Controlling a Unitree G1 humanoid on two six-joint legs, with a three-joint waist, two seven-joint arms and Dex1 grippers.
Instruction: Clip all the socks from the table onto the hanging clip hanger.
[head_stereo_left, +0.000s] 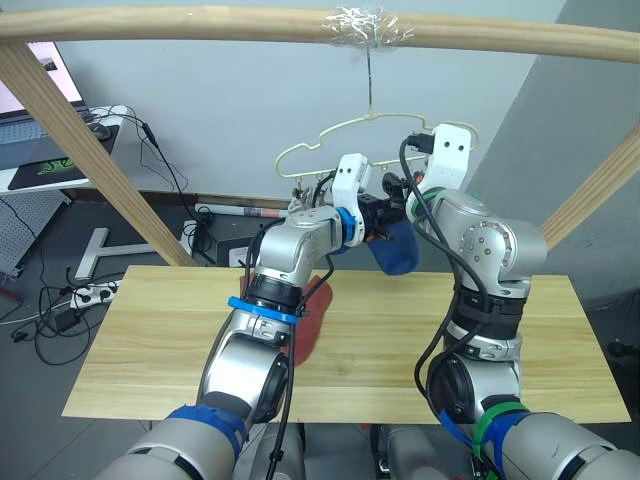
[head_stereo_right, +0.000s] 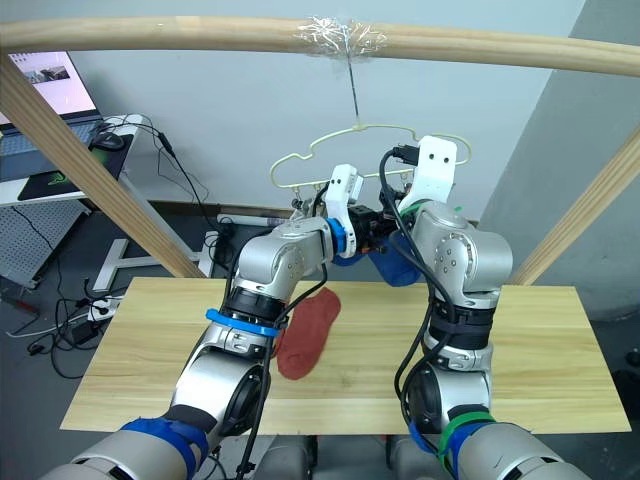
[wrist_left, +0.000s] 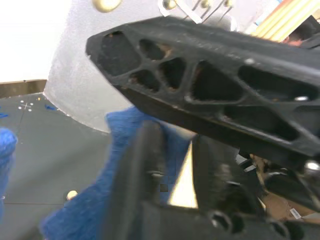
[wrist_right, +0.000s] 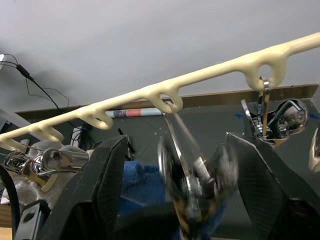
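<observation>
- No readable writing or labels.
- Head views: both arms raised under hanger (head_stereo_left: 330, 140). L gripper (head_stereo_right: 372, 232) pinches blue sock (head_stereo_left: 395, 250); red socks lie flat on table (head_stereo_left: 140, 340).
- R wrist view: R gripper (wrist_right: 175, 165) fingers wide apart, a clip (wrist_right: 187, 170) between them, more clips on hanger bar.
- L wrist view: blue fabric at closed fingers.

The table (head_stereo_right: 150, 350) is a light wooden plank top with visible grain. Two rust-red socks lie flat on it, just left of the table's middle, their length running from the far edge toward the near edge.
</observation>
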